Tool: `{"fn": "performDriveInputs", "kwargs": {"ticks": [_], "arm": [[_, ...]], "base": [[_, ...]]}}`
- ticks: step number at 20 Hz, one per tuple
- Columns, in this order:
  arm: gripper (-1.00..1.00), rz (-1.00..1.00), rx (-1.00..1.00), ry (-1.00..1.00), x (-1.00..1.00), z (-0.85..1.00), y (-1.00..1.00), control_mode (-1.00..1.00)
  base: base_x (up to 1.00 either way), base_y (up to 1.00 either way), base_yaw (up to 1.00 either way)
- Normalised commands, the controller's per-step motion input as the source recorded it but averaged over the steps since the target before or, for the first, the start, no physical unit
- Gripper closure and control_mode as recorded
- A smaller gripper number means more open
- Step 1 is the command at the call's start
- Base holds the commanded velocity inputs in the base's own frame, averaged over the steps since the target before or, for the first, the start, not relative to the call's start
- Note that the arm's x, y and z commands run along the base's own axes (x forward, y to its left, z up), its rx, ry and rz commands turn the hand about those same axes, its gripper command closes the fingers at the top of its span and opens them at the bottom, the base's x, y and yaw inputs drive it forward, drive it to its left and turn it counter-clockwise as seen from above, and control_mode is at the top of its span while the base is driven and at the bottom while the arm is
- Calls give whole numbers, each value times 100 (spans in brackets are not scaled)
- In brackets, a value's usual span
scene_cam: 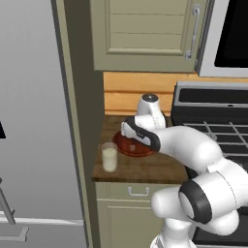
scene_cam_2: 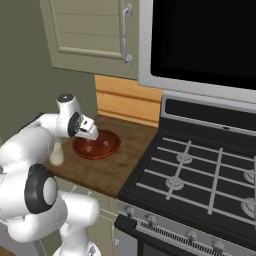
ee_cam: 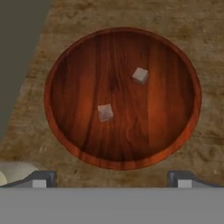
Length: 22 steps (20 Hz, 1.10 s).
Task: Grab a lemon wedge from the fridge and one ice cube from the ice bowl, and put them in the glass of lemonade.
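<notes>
Ice bowl (ee_cam: 65, 52): round, reddish-brown wood, two ice cubes (ee_cam: 105, 112) inside; jaws spread wide.

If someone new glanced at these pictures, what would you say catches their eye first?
Probably the ice bowl, a dark reddish-brown dish on the wooden counter, with two small ice cubes lying apart inside it. The open claw hovers right above it, and the glass of lemonade stands on the counter beside the bowl, next to the grey fridge. To the right sits a black gas stove.
</notes>
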Motion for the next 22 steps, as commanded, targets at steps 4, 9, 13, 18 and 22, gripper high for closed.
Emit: {"fn": "performDriveInputs", "kwargs": {"ticks": [4,9,13,18,22], "arm": [[-100,6,0,0,14,-12,0,-100],[-100,10,-1,8,35,-27,0,-100],[-100,16,-3,26,47,-33,0,-100],[-100,7,0,1,13,-19,-5,-100],[-100,2,0,0,0,-44,0,-100]], "base": [[0,0,0],[0,0,0],[0,0,0],[0,0,0],[0,0,0]]}}
